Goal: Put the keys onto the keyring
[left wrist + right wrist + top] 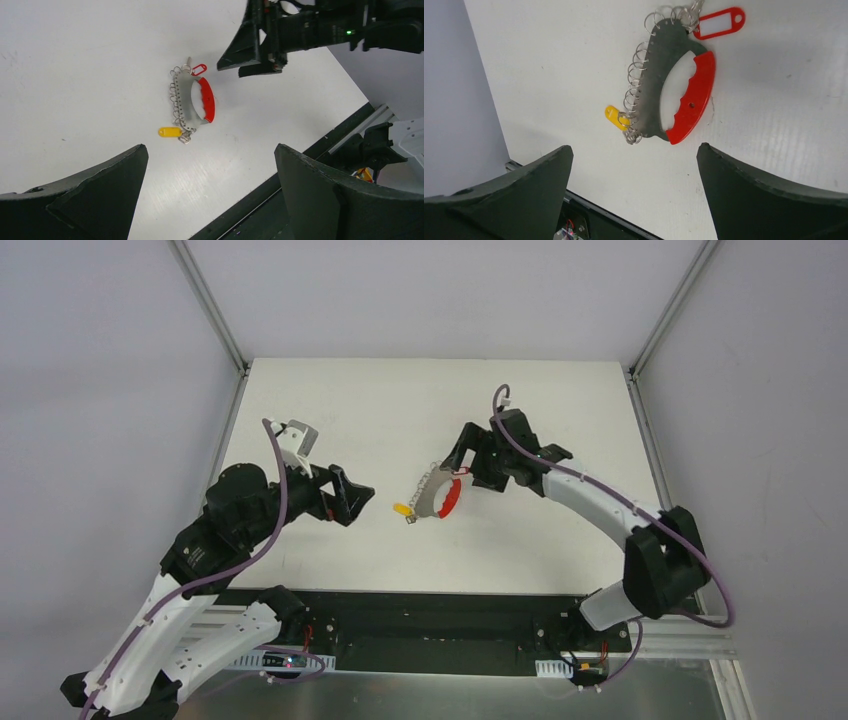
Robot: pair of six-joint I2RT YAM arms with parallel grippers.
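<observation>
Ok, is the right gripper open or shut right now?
Open. The right gripper has its fingers wide apart; the keyring lies free on the table.

Our top cam hangs high above the red-handled keyring (440, 497), on the robot's side, facing down over the whole tabletop (330, 410); keyring sits approx. mid-frame, small. Left wrist cam looks across at the keyring from its left at mid range, own jaws in the bottom corners. Right wrist cam looks down on it from much closer, own jaws likewise. All 3 views share the keyring & the tabletop round it.
</observation>
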